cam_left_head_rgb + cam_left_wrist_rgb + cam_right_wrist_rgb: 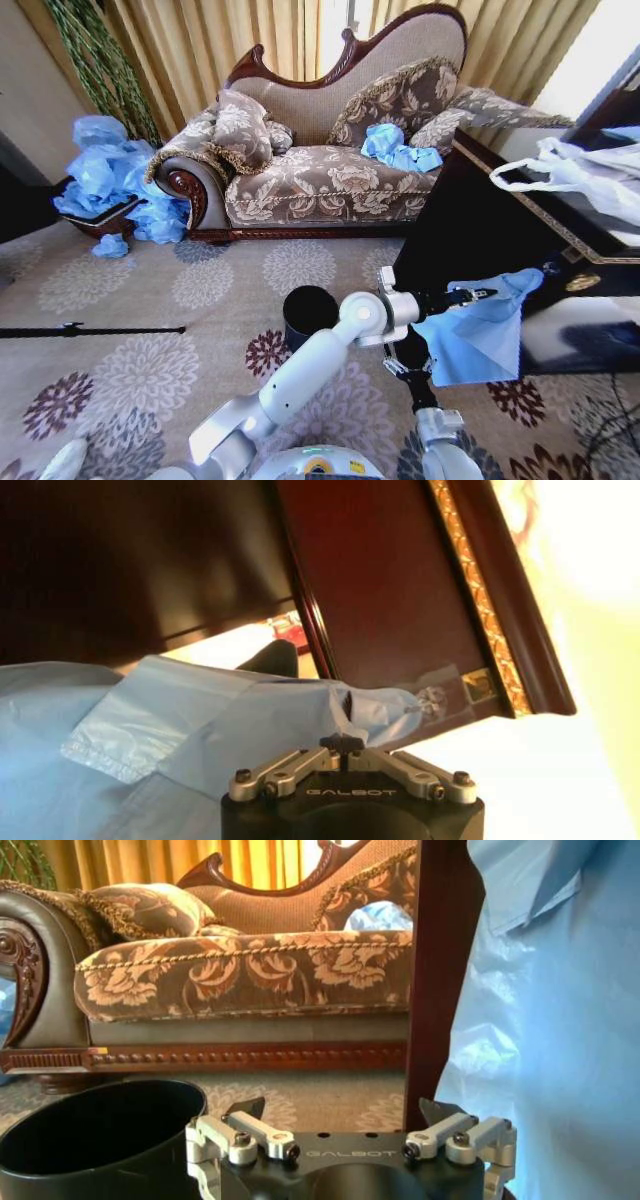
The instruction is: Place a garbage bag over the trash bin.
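left claw (487,294): pinched tight on the garbage bag (478,335), hanging at 3 o'clock of the trash bin (309,315)
right claw (345,1114): spread apart, holding nothing
trash bin: on the carpet (130,330), centre

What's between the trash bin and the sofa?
In the head view, bare floral carpet lies between the trash bin and the sofa; nothing stands on that stretch.
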Controlling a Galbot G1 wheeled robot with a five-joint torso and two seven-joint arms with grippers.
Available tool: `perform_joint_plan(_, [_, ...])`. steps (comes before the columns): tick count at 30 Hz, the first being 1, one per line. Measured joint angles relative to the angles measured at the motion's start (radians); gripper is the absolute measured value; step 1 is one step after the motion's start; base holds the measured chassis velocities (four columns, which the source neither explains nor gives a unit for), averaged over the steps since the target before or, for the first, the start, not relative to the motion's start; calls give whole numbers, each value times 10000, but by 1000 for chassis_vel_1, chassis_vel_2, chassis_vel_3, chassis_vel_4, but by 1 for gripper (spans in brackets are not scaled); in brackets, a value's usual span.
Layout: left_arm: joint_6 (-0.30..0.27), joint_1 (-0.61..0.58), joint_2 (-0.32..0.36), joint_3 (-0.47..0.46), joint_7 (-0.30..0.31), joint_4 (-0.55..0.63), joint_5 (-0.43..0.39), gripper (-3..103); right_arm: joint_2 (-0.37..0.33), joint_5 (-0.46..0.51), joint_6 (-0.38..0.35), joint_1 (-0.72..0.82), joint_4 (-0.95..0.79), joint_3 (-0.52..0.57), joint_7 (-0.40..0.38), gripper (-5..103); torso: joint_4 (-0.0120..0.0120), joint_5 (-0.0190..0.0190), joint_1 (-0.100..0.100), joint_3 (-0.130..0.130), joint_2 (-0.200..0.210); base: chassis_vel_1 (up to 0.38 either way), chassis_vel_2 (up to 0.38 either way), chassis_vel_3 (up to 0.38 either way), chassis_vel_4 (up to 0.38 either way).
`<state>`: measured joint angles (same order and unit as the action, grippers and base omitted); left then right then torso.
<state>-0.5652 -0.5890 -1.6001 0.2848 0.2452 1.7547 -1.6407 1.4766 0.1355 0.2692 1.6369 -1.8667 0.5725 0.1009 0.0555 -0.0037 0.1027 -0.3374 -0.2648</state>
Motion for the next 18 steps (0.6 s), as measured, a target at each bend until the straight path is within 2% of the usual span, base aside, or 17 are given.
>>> perform_joint_plan(9, [-170,-30,517,-267,1106,485,-456,0,5,19,6,-1,37,-45,53,100,-1,1,0,0,0,0,0,0,0])
perform_joint_plan(14, [-472,-74,741,-445,1669,734,-661,0,-12,59,7,20,47,-7,61,100,-2,0,0,0,-2,0,0,0,0])
perform_joint_plan(18, [-949,-83,1267,-796,2413,1150,-1100,0,-7,74,24,34,73,6,64,100,-2,-1,0,0,-2,0,0,0,0])
